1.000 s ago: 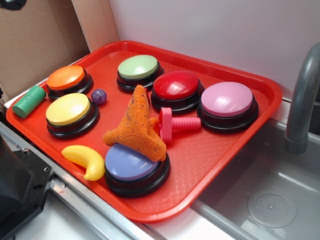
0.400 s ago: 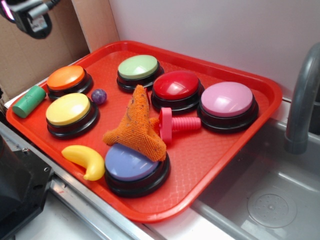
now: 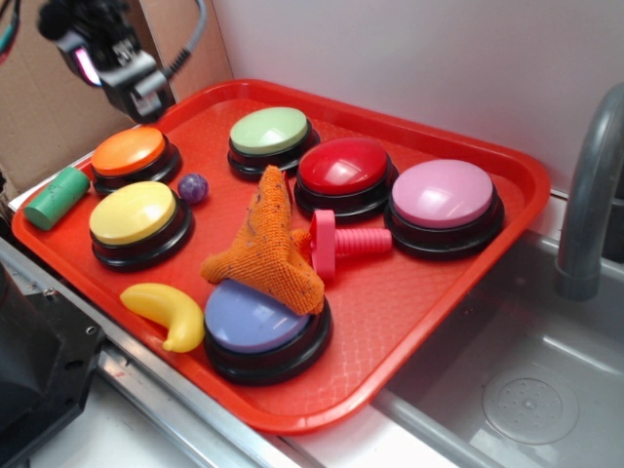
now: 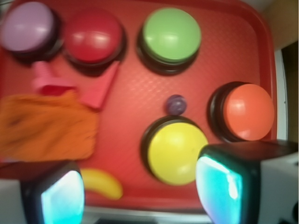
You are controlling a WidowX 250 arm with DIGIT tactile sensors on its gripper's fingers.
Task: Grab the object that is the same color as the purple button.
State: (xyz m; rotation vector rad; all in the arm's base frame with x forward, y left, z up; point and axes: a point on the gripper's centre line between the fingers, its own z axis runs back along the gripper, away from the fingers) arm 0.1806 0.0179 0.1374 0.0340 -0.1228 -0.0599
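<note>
The small dark-purple ball [image 3: 193, 187] lies on the red tray [image 3: 419, 283] between the orange button [image 3: 131, 154] and the yellow button [image 3: 134, 216]; it also shows in the wrist view [image 4: 177, 104]. The purple button [image 3: 261, 324], lavender dome on a black base, sits at the tray's front, partly under an orange cloth [image 3: 268, 246]; it is out of the wrist view. My gripper [image 3: 122, 70] hangs high above the tray's back left corner, open and empty. In the wrist view its fingers [image 4: 219, 186] stand wide apart.
Green [image 3: 270, 132], red [image 3: 343, 168] and pink-lilac [image 3: 444, 197] buttons stand at the back. A pink screw toy [image 3: 341, 242], a yellow banana [image 3: 166, 312] and a green cylinder [image 3: 57, 197] lie around. A sink [image 3: 526, 390] and faucet [image 3: 590, 195] are at right.
My gripper has come into the exterior view from the upper left and moved right and down toward the tray. Nothing on the tray has moved.
</note>
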